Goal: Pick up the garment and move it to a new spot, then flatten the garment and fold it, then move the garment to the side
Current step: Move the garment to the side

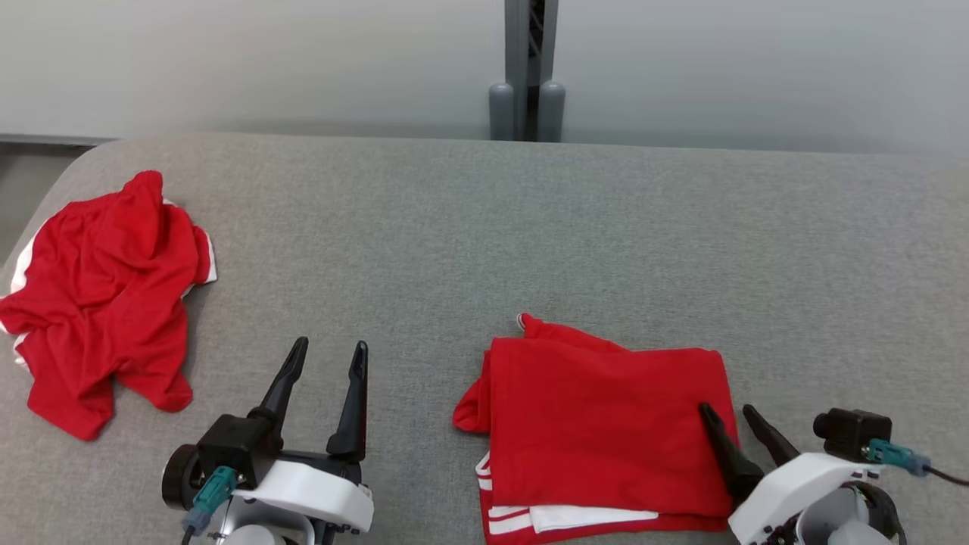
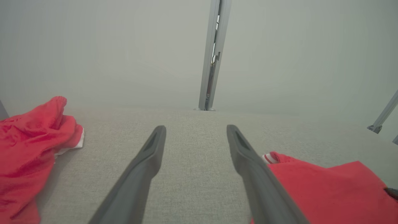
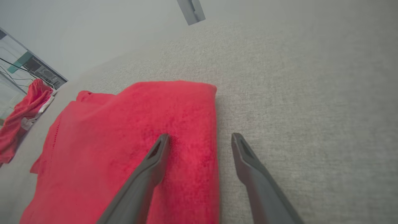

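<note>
A folded red garment [image 1: 606, 424] with white stripes lies flat on the grey table, near its front edge right of centre; it also appears as the red cloth [image 2: 335, 193] and the red fold [image 3: 130, 149] in the wrist views. My right gripper [image 1: 728, 412] is open and straddles the garment's right edge, left finger over the cloth, right finger over bare table [image 3: 200, 138]. My left gripper [image 1: 331, 350] stands open over bare table, left of the garment, holding nothing [image 2: 196, 129].
A second red garment [image 1: 98, 303] lies crumpled at the table's left edge, also seen as a red heap [image 2: 28, 149]. A grey post [image 1: 528, 68] rises behind the table's far edge. Bare grey table [image 1: 530, 227] stretches across the middle and right.
</note>
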Motion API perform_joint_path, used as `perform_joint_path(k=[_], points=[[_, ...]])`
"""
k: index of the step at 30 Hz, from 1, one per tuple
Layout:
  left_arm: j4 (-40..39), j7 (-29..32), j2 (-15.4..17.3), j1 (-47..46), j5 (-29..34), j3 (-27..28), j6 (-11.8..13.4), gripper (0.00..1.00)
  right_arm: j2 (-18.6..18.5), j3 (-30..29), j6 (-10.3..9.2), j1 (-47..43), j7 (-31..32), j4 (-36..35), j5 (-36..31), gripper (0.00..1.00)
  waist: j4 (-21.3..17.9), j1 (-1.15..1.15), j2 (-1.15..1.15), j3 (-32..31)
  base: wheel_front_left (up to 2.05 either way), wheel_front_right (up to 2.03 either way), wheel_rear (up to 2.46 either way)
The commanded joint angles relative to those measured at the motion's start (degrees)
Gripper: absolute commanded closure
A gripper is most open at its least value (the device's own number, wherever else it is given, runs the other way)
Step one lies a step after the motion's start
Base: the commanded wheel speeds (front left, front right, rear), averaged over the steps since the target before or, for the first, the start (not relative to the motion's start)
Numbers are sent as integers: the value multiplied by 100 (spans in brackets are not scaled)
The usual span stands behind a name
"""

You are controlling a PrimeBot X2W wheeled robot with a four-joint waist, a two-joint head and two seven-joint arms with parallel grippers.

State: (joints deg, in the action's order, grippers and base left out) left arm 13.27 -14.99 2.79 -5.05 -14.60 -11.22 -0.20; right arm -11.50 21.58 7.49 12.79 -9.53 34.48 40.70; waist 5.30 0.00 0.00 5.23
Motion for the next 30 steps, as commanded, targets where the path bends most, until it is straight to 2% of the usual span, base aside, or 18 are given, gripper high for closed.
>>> perform_joint_path(k=[1, 10, 11, 12, 13, 14, 21, 24, 30], points=[[-13, -19, 22, -72, 40, 16, -28, 0, -82, 52, 1, 82, 54, 22, 133, 0, 75, 0, 0, 81, 0, 0, 0], [-33, -19, 20, -265, 111, -21, -47, 0, -310, 858, 1, 506, 307, 73, 1222, 0, 298, 0, 0, 374, 0, 0, 0], [-37, -19, 20, -292, 117, -34, -48, 0, -323, 947, 1, 555, 301, 92, 1281, 25, 313, 0, 0, 399, 0, 0, 0], [-45, -19, 21, -306, 124, -44, -49, 0, -339, 1028, 1, 605, 281, 115, 1347, 60, 324, 0, 0, 424, 0, 0, 0], [-47, -19, 22, -302, 142, -58, -52, 0, -354, 1098, 1, 649, 255, 129, 1398, 85, 331, 0, 0, 449, 0, 0, 0], [-41, -19, 22, -292, 165, -78, -57, 0, -380, 1192, 1, 700, 224, 140, 1424, 100, 334, 0, 0, 473, 0, 0, 0], [-42, -19, 23, -380, 238, -112, -57, 0, -630, 1709, 1, 1110, -134, 301, 1491, 100, 246, 0, 0, 582, 0, 0, 0], [-63, -19, 19, -429, 239, -130, -79, 0, -852, 1865, -1, 1255, -274, 370, 1443, 100, 149, 0, 0, 615, 0, 0, 0], [-62, -19, 21, -557, 304, -241, -128, 0, -1243, 2284, -1, 1650, -385, 509, 1213, 100, -193, 0, 0, 753, 0, 0, 0]])
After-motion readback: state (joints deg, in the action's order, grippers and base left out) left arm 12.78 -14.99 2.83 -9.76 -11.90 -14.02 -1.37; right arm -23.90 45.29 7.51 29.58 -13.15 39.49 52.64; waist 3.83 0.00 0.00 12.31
